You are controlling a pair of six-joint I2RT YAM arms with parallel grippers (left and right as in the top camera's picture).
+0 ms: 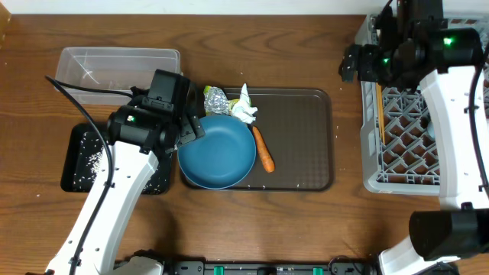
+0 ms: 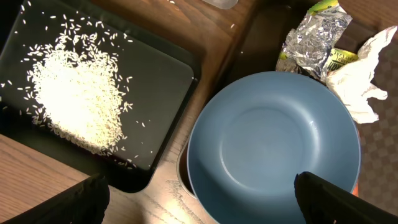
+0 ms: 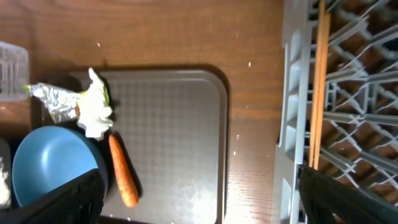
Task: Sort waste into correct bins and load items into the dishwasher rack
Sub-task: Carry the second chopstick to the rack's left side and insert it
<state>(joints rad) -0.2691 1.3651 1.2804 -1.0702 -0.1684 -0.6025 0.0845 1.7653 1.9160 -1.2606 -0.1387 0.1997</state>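
Note:
The dark blue plate [image 1: 218,153] [image 2: 273,137] sits at the left end of the brown tray [image 1: 306,145]. My left gripper [image 2: 199,202] [image 1: 191,126] hovers open above the plate's left rim, holding nothing. Behind the plate lie the foil ball [image 1: 216,101] [image 2: 314,37], the white tissue [image 1: 244,108] [image 2: 360,81] and a yellow-green wrapper [image 2: 339,57]. The carrot [image 1: 263,149] [image 3: 121,171] lies to the plate's right. Rice [image 2: 74,102] is piled in the black tray [image 1: 76,164]. Chopsticks [image 3: 320,81] [image 1: 378,107] rest in the grey rack [image 1: 412,130]. My right gripper [image 3: 202,202] [image 1: 355,65] is open and empty, high beside the rack's left edge.
The clear tub [image 1: 114,69] stands behind the black tray at the back left. Loose rice grains [image 1: 34,195] dot the wooden table. A strip of bare wood separates the brown tray [image 3: 168,137] from the rack [image 3: 360,93].

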